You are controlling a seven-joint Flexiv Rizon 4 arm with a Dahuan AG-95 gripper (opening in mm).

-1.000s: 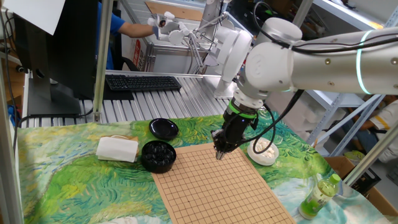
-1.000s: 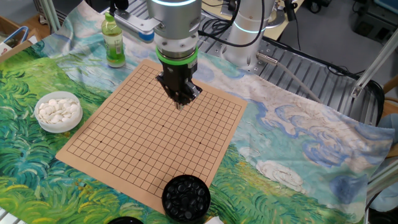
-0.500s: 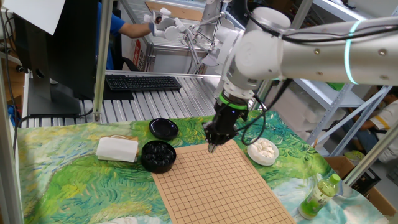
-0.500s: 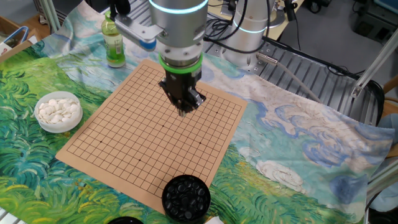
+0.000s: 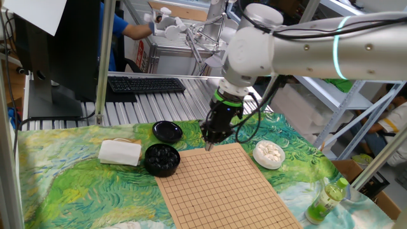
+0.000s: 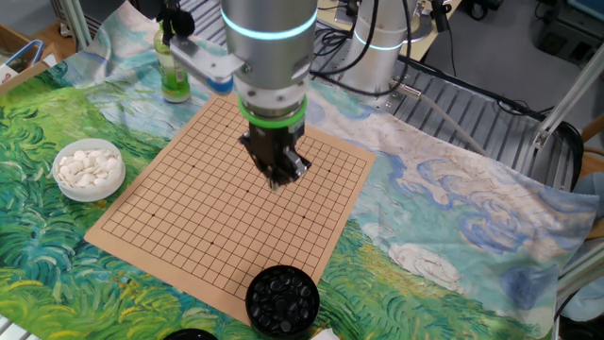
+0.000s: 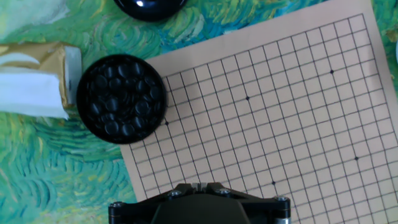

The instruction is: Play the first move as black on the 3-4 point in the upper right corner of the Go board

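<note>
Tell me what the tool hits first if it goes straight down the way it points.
Most likely the bare Go board: the shut tool hangs point-down over its far edge. Depth is unclear; it could just miss onto the cloth.

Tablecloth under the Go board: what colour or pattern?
The tablecloth has swirling green, blue and yellow painterly brushstrokes, clearest in the other fixed view.

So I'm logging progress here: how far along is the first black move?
Nothing is done yet: the Go board shows no stone. In hand: the gripper, shut, hangs above the board on the side toward the bowl of black stones; no stone shows between its fingertips. Left: pick a black stone from the full bowl and set it on the 3-4 point.
</note>
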